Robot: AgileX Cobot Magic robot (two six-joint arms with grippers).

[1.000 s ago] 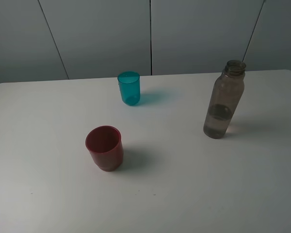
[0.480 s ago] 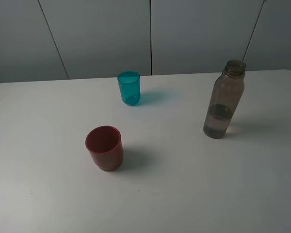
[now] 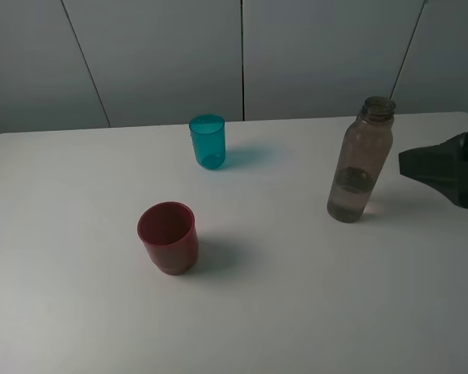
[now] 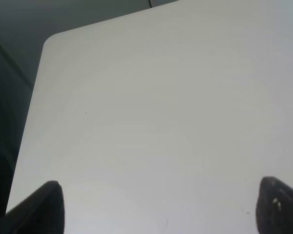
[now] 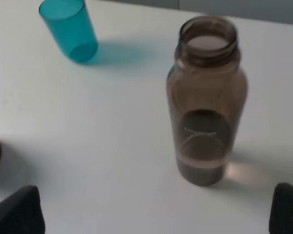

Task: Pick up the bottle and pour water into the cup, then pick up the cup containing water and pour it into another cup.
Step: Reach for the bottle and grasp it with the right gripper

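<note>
Smoky plastic bottle (image 3: 360, 164) stands right of centre, part-filled and capless, with the right gripper (image 3: 412, 166) near it, jaws wide apart; an off-centre close could tip it and spill water (image 3: 347, 204)

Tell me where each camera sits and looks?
Exterior high: above, looking down on table, bottle, teal cup, red cup; right gripper shows.
Left wrist: on left arm, facing a table corner; left gripper tips show.
Right wrist: on right arm, facing the bottle; gripper tips show.
Shared: exterior high and right wrist both see bottle and teal cup.
</note>
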